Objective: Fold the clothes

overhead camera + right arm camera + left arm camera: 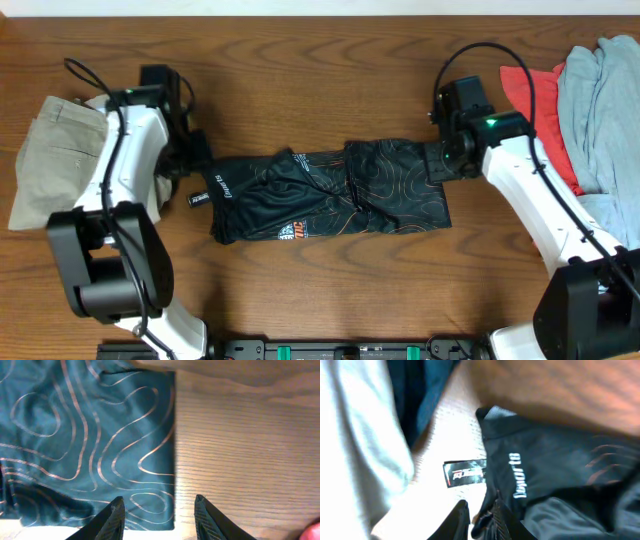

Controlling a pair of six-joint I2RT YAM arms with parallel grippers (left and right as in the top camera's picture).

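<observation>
Overhead: jersey [330,195] lies between left hand [193,168] and right hand [443,160].

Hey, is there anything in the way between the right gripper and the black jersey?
Nothing visible. The right gripper hangs open right at the jersey edge, with one finger over the fabric and the other over bare table.

Brown wood-grain table [330,300], evenly lit
</observation>
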